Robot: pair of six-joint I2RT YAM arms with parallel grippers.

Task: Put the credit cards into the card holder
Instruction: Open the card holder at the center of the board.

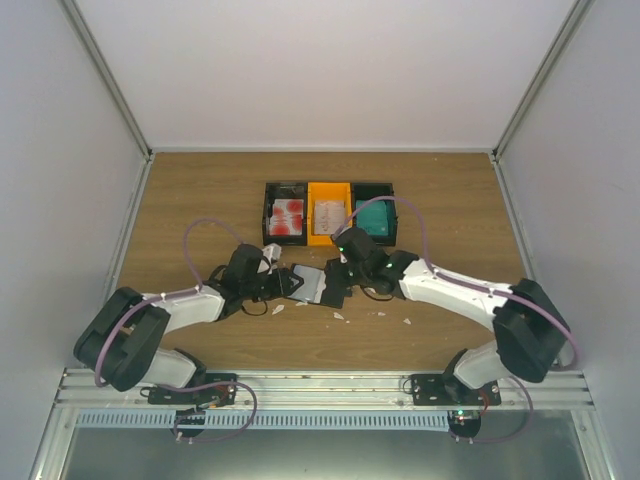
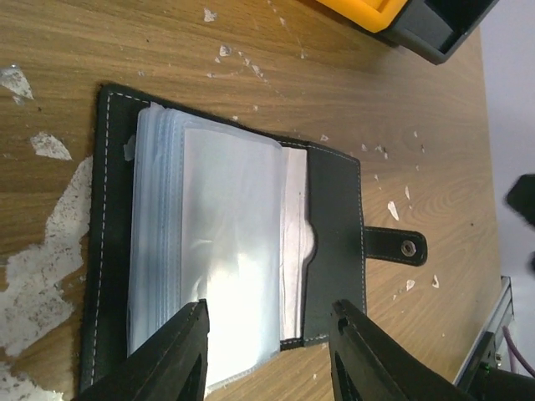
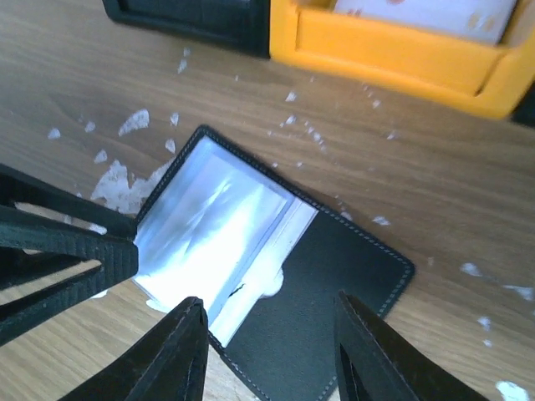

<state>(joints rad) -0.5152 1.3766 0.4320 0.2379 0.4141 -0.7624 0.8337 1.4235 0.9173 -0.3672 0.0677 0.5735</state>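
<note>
Wood tabletop (image 1: 200, 190): white scraps (image 2: 50, 146) ring the card holder (image 2: 334, 217).

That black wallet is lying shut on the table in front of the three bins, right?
Not shut: the wallet lies open, its clear sleeves showing, as the left wrist view makes plain. It is black and does lie on the table in front of the three bins.

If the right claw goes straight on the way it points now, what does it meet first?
Most likely the open card holder: its black inner cover and the edge of the clear sleeves lie directly ahead of the right claw. How far is unclear.
</note>
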